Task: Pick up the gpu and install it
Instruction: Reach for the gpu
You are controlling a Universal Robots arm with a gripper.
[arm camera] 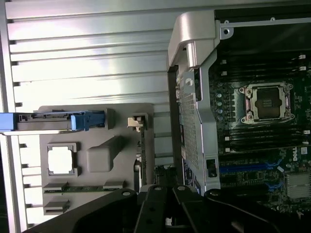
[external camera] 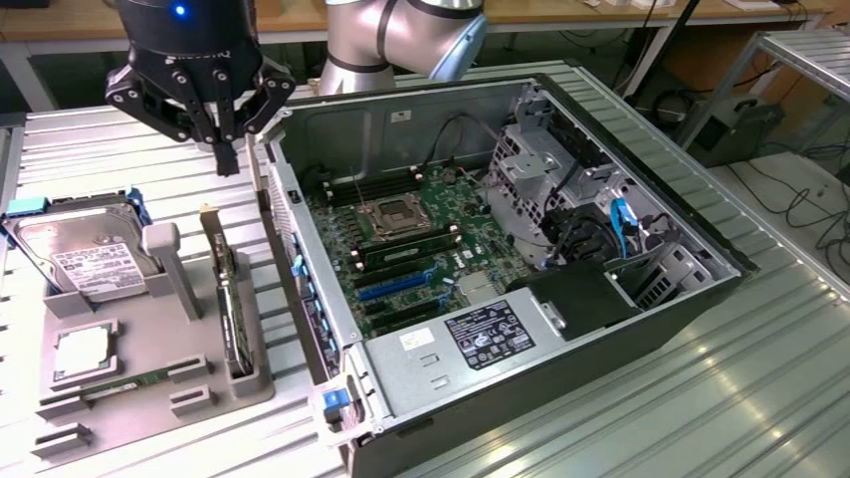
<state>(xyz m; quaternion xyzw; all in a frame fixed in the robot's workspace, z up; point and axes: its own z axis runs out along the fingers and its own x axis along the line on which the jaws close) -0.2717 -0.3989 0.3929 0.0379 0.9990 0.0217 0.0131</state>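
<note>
1. exterior view: the gripper (external camera: 226,157) hangs in the upper left of the frame, near the top corner of the open case (external camera: 385,124). its fingers are clenched together with nothing between them.
2. the gpu (external camera: 235,319) stands on edge in a slot along the right side of the grey tray (external camera: 153,344), left of centre in the frame. its pale bracket (external camera: 209,234) is at the end nearest the gripper. the card is apart from the gripper and untouched.
3. the hard drive (external camera: 83,257) sits further left on the tray, well apart from the gripper.
4. step in hand, as i judge it: the approach to the pick. nothing is lifted, and the blue slots (external camera: 396,286) on the board inside the case lie bare.
5. a grasp calls for the fingers to part, line up across the card's thin upper edge, and come straight down. the case wall stands just right of the card, so a skewed descent could knock either one.
</note>
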